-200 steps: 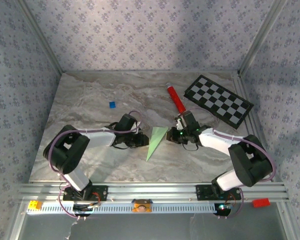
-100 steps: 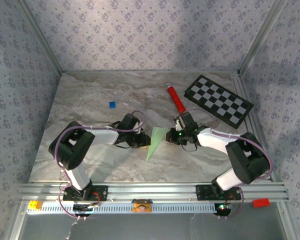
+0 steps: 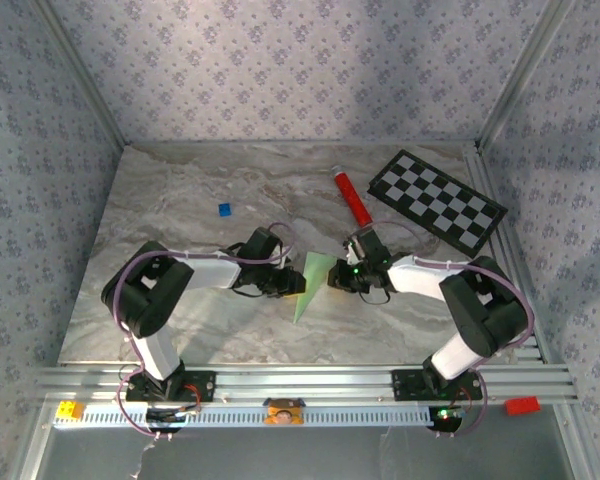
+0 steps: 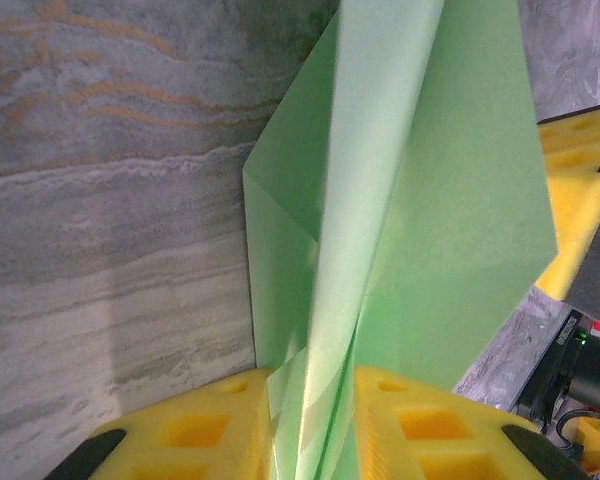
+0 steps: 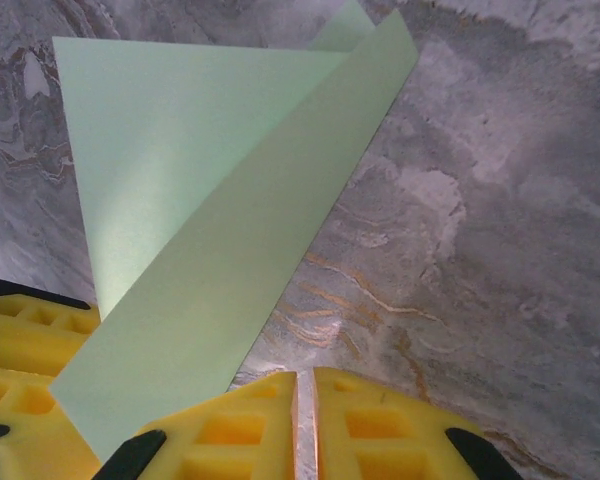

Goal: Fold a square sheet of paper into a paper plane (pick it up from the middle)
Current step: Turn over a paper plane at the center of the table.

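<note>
Noting the layout from the top view: the marble table [image 3: 180, 200] carries everything. The left arm [image 3: 195, 272] and right arm [image 3: 435, 280] both reach inward, and their wrists meet near the table's centre.

- The checkerboard [image 3: 437, 202] lies flat at the far right, skewed to the table edge.
- The folded green paper [image 3: 312, 283] sits between the two wrists. It is a narrow triangle with its tip toward the near edge.
- Left wrist view: the paper layers run down between the yellow fingers [image 4: 180, 430], and the left gripper [image 4: 315, 392] is part open around them.
- Right wrist view: the right gripper [image 5: 305, 388] has its pads slightly apart with nothing between. A paper flap overlaps one finger [image 5: 230, 425].
- The red tube [image 3: 351, 198] lies just beyond the right wrist, beside the checkerboard.
- The blue square [image 3: 224, 209] sits toward the far left, well apart.
</note>
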`<act>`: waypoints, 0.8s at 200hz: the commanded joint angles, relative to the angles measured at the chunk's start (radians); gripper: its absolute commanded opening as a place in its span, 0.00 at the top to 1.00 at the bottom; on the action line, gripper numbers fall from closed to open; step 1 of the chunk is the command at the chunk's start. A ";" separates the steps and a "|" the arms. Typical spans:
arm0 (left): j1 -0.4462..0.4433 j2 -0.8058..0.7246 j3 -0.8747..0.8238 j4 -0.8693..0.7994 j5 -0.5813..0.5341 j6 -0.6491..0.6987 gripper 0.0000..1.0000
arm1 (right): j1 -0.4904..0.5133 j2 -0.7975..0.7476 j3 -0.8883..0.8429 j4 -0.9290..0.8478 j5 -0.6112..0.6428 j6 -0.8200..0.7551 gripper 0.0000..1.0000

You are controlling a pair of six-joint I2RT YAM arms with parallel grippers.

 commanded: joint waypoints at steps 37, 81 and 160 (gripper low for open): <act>-0.020 0.026 0.027 0.006 0.062 0.029 0.80 | 0.013 0.019 0.004 0.019 -0.008 0.021 0.87; -0.022 0.021 0.027 0.031 0.085 0.017 0.90 | 0.013 0.020 0.004 0.016 -0.004 0.024 0.87; -0.037 -0.172 0.055 -0.231 -0.302 0.036 0.98 | 0.005 -0.103 -0.032 -0.025 0.129 0.048 0.86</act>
